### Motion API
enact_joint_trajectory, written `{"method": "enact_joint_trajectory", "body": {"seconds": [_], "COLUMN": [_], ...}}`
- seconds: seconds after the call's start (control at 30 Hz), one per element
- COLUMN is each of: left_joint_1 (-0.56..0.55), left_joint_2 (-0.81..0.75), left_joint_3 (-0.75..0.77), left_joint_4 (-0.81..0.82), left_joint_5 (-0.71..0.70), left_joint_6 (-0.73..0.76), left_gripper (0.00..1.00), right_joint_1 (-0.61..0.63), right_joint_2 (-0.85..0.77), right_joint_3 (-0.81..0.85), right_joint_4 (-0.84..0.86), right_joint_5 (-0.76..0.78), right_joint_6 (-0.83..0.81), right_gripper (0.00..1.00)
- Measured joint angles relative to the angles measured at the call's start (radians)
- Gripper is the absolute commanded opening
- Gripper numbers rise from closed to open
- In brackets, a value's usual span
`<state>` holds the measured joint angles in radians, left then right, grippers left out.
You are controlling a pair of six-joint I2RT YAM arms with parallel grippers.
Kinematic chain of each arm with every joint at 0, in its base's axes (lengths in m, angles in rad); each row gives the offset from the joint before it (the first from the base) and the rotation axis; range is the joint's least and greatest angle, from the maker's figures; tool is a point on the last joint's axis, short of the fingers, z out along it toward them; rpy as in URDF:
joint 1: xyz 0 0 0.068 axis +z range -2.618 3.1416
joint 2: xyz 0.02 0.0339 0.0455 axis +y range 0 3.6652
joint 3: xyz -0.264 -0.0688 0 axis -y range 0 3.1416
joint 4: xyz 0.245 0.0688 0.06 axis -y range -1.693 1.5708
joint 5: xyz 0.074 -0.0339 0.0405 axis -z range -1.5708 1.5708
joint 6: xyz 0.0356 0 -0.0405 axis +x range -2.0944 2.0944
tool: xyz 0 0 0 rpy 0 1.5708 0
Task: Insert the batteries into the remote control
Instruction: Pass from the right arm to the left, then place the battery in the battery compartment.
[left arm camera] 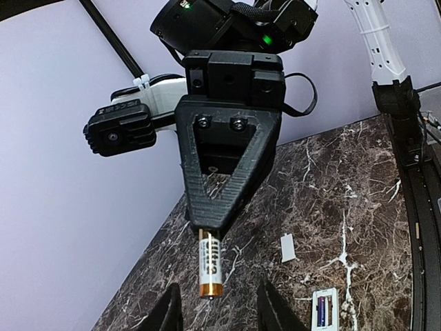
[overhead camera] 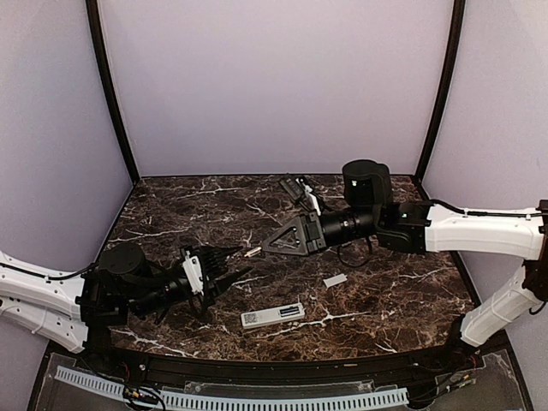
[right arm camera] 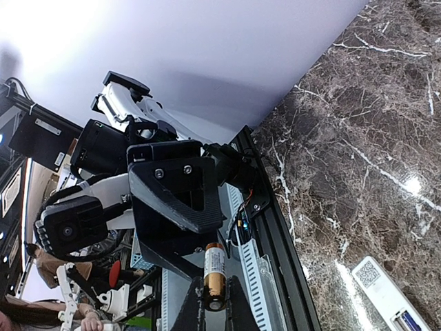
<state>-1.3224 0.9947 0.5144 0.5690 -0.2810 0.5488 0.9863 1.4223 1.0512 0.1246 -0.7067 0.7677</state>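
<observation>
The right arm reaches in from the right, stretched nearly level high over the middle of the table [overhead camera: 385,300], forearm pointing left. The right gripper [overhead camera: 265,245] is clamped on a battery [left arm camera: 210,262] with a white label and a copper-coloured end. It grips one end, so most of the cell sticks out past the tips. In the right wrist view its fingers [right arm camera: 191,314] press on either side of the cell.

The left arm comes from the near left corner, elbow bent, wrist pointing right toward the other arm. The left gripper [overhead camera: 242,261] is spread apart and empty. Its tips sit just short of the battery's free end, facing it and not touching it.

The remote [overhead camera: 272,316] lies flat on the table near the front edge, label side up, nearer than both grippers and apart from them. Its battery bay is open, and a blue battery [left arm camera: 318,310] lies in one slot. A small white cover [overhead camera: 335,280] lies to the right of the remote, farther back.

Both wrist views cut off the remote at the frame's lower edge. The slot beside the blue battery is too small to read. Only the tips of the left fingers [left arm camera: 169,310] show in the left wrist view.
</observation>
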Motion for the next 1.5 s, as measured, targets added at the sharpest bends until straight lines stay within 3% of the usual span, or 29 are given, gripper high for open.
{"method": "enact_joint_trajectory", "body": {"seconds": [0.33, 0.5, 0.63, 0.77, 0.87, 1.13, 1.5], "left_joint_1": [0.000, 0.000, 0.000, 0.000, 0.000, 0.000, 0.002], "left_joint_2": [0.058, 0.058, 0.057, 0.055, 0.054, 0.085, 0.456], "left_joint_3": [0.026, 0.027, 0.027, 0.034, 0.060, 0.136, 0.306], "left_joint_4": [0.001, 0.002, 0.000, -0.019, -0.086, -0.396, -0.614], "left_joint_5": [-0.008, -0.013, -0.023, -0.027, -0.040, -0.071, 0.058], "left_joint_6": [-0.003, -0.006, -0.015, -0.034, -0.069, -0.253, -0.402], "left_gripper": [0.16, 0.01, 0.00, 0.00, 0.00, 0.00, 0.00], "right_joint_1": [0.004, 0.004, 0.004, 0.004, 0.000, -0.073, -0.097], "right_joint_2": [0.007, 0.007, 0.007, 0.007, 0.006, -0.077, 0.066], "right_joint_3": [0.004, 0.004, 0.003, 0.003, 0.003, -0.069, -0.195], "right_joint_4": [-0.011, -0.018, -0.020, -0.027, -0.069, -0.297, -0.379], "right_joint_5": [-0.001, -0.004, -0.003, 0.003, 0.038, 0.266, 0.337], "right_joint_6": [-0.007, -0.008, -0.007, -0.014, -0.023, -0.014, 0.019], "right_gripper": [0.00, 0.00, 0.01, 0.31, 0.40, 0.42, 0.41]}}
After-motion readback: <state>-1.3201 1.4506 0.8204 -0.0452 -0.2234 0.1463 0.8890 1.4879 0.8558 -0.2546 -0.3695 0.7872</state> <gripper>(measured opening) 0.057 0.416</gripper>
